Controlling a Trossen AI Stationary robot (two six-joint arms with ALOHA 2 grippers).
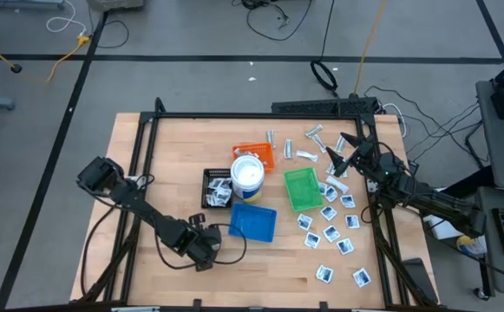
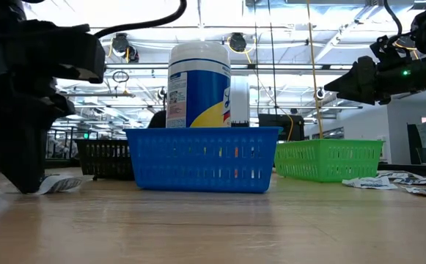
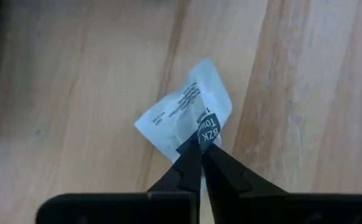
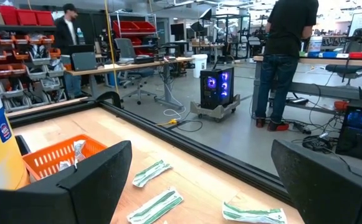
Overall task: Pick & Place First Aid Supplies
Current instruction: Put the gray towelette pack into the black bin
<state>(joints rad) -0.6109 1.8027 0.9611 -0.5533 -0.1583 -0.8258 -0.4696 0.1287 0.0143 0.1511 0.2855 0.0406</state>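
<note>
White tub (image 1: 247,175) (blue-banded) between orange tray (image 1: 258,153); blue tray (image 1: 253,223).

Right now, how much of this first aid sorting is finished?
Only a little, it seems. A few packets already lie in the black tray and something white in the orange tray; the green tray and blue tray look empty. The left gripper has its jaws pinched on one white packet against the table. The right gripper hangs open over the far side. Many loose packets remain.
</note>
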